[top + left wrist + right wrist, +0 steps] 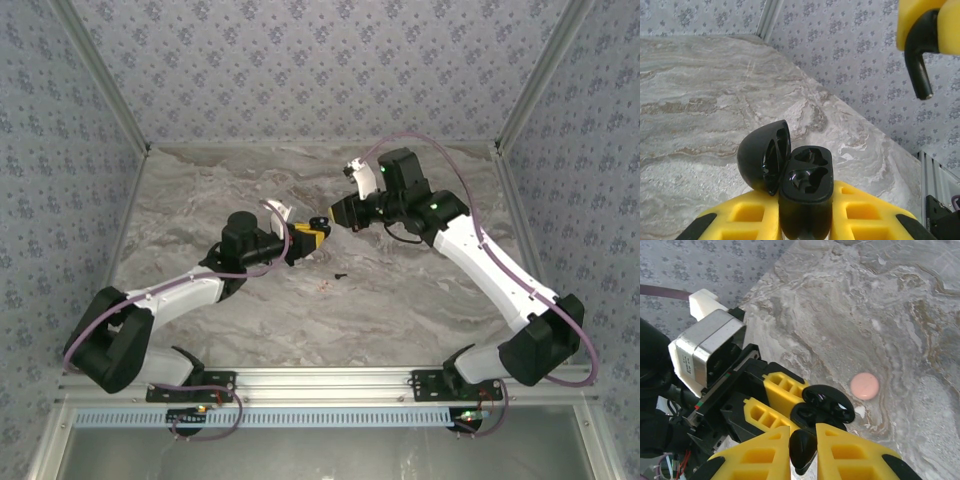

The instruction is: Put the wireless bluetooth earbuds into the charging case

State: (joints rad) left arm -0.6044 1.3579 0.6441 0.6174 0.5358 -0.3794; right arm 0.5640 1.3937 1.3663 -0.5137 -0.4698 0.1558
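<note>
The charging case (pixel 805 182), a black one with its lid (pixel 762 155) swung open to one side, is clamped at its base between the left fingers (pixel 740 220). It looks to be held clear of the counter (pixel 700 100), with both moulded cavities bare and facing up. Above the case, on the side away from the lid, the right fingers (pixel 950 30) pinch one earbud (pixel 919 65) with its stem hanging down.

To seat it well, I judge the stem should come straight over its cavity, turned to match the hollow's shape, then go down slowly while the left arm holds the case level. I cannot tell which of the two cavities fits this earbud.

The raised lid stands close beside the cavities and could catch the right fingers, so the open side is the safer approach. A second earbud (pixel 340 275) lies on the counter, nearer the arm bases than the case. A pink disc (pixel 864 386) rests on the counter near the case. Neither seems to block the path.
</note>
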